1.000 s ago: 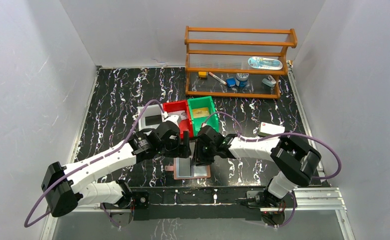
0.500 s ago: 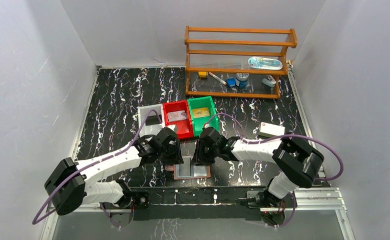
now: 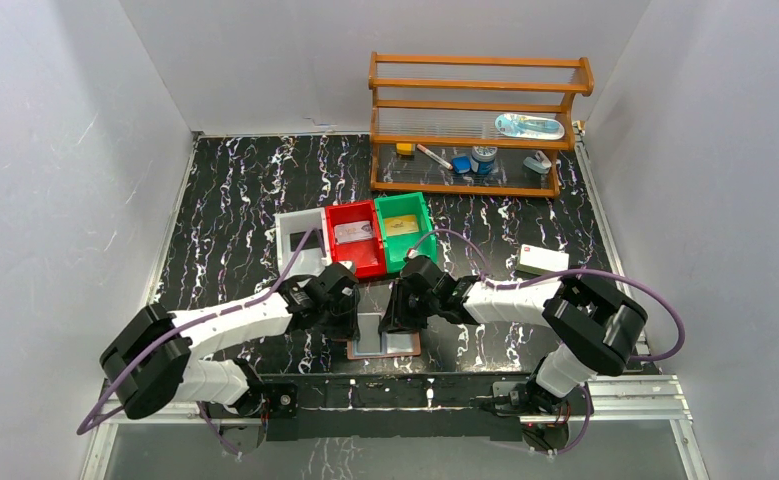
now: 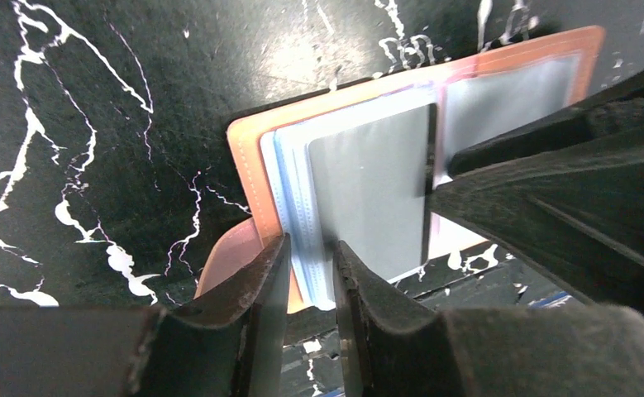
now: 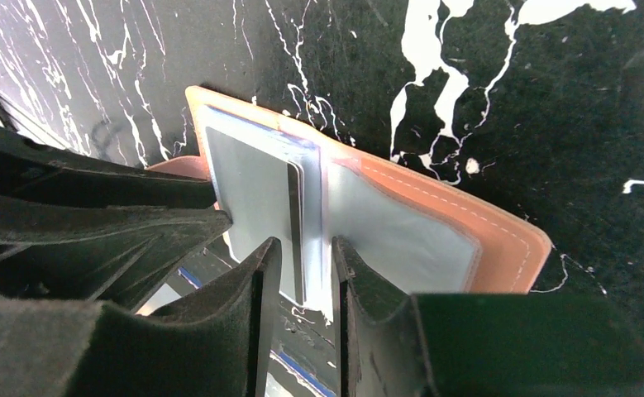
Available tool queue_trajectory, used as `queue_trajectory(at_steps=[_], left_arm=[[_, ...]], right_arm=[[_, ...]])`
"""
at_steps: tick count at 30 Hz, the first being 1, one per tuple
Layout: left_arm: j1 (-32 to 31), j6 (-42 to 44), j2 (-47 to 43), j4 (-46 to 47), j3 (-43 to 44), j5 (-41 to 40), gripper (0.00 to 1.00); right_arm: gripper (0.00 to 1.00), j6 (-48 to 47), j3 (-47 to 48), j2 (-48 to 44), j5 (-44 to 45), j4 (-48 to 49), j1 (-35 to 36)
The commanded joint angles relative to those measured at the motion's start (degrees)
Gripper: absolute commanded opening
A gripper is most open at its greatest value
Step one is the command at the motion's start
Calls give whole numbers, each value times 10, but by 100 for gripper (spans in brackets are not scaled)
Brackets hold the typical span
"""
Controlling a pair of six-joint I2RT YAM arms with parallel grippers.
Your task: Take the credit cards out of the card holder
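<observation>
The reddish-brown card holder (image 3: pixel 406 347) lies open at the table's near edge, its pale grey-blue pockets up. A grey credit card (image 4: pixel 368 190) sits in the left pocket, and its dark edge shows in the right wrist view (image 5: pixel 294 217). My left gripper (image 3: pixel 350 322) stands over the holder's left end. Its jaws (image 4: pixel 310 248) are drawn close on the pale blue pocket edges (image 4: pixel 298 207). My right gripper (image 3: pixel 393 320) is down at the holder's middle. Its fingers (image 5: pixel 306 252) stand a little apart astride the card's edge and the fold.
Three small bins stand behind the arms: white (image 3: pixel 298 235), red (image 3: pixel 353 238) and green (image 3: pixel 403 228), each with a card in it. A white box (image 3: pixel 542 260) lies to the right. A wooden rack (image 3: pixel 477 120) with small items stands at the back.
My left arm has come back from the bins down to the holder's left end, and its jaws have closed most of the way. The right gripper has barely moved.
</observation>
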Motion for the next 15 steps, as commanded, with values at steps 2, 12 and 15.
queue_trajectory(at_steps=[2, 12, 15], left_arm=[[3, 14, 24, 5, -5, 20, 18], [3, 17, 11, 2, -20, 18, 14], [4, 23, 14, -3, -14, 19, 13]], right_arm=[[36, 10, -7, -5, -9, 30, 0], [35, 16, -13, -1, -20, 46, 1], [34, 19, -13, -2, -22, 54, 0]])
